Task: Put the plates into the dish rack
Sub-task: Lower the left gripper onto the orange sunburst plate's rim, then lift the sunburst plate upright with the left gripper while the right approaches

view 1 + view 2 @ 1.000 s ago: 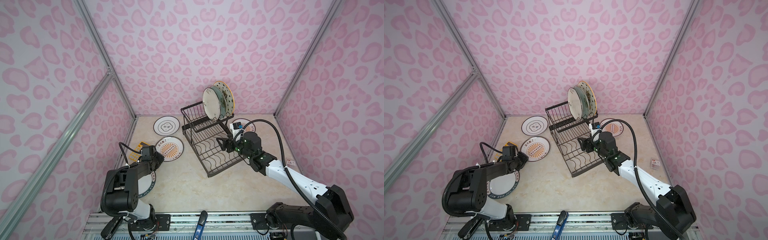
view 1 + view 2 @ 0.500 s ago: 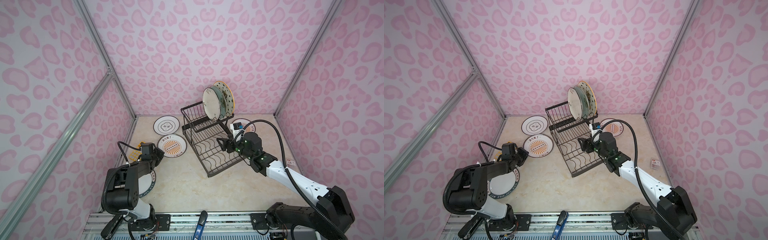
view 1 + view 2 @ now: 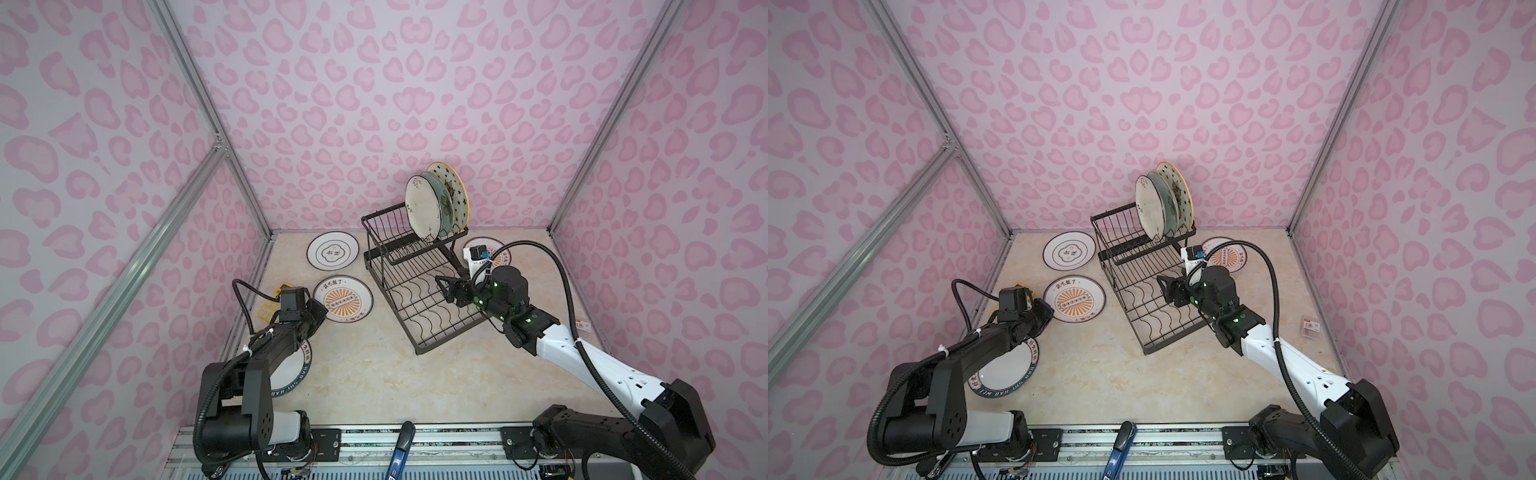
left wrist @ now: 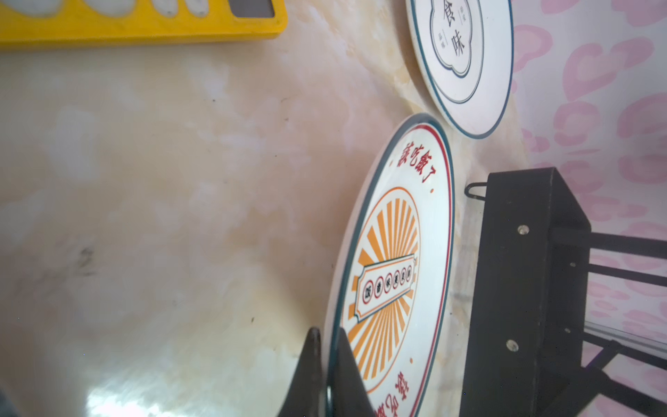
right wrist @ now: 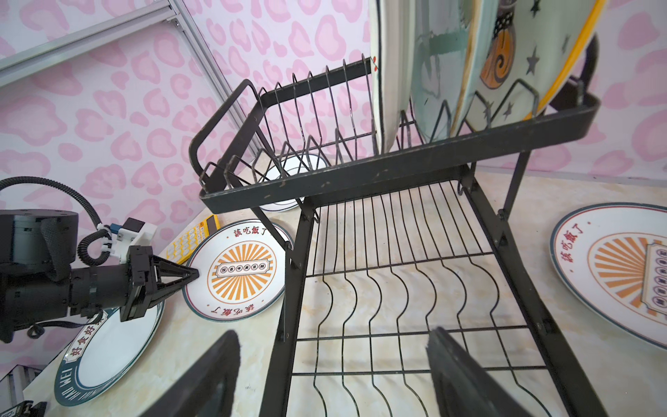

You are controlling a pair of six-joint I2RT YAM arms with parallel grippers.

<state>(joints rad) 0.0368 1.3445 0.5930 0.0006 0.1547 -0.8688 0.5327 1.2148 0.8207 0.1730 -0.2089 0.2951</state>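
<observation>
An orange sunburst plate (image 3: 344, 299) (image 4: 393, 274) is tilted, its near side lifted a little off the table, left of the dish rack (image 3: 419, 309). My left gripper (image 3: 320, 309) (image 4: 326, 361) is shut on its near rim. My right gripper (image 3: 442, 286) (image 5: 332, 332) hangs open and empty over the rack's lower wavy tray. In the raised basket three plates stand on edge: cream floral (image 3: 422, 212), pale blue (image 3: 441, 208), starred yellow-rimmed (image 3: 455, 187). A white black-ringed plate (image 3: 332, 250) lies at the back. A second sunburst plate (image 3: 498, 253) lies behind the right arm. The dark-green-rimmed plate (image 3: 291, 370) is partly hidden under the left arm.
A yellow calculator (image 3: 274, 303) (image 4: 137, 18) lies by the left wall, beside the left wrist. A small red and white packet (image 3: 584, 325) sits near the right wall. A blue-handled tool (image 3: 401, 449) rests on the front rail. Pink patterned walls close in three sides.
My left gripper has edged up to the sunburst plate and shut on its rim; the plate shifted slightly. The right arm has not moved.
</observation>
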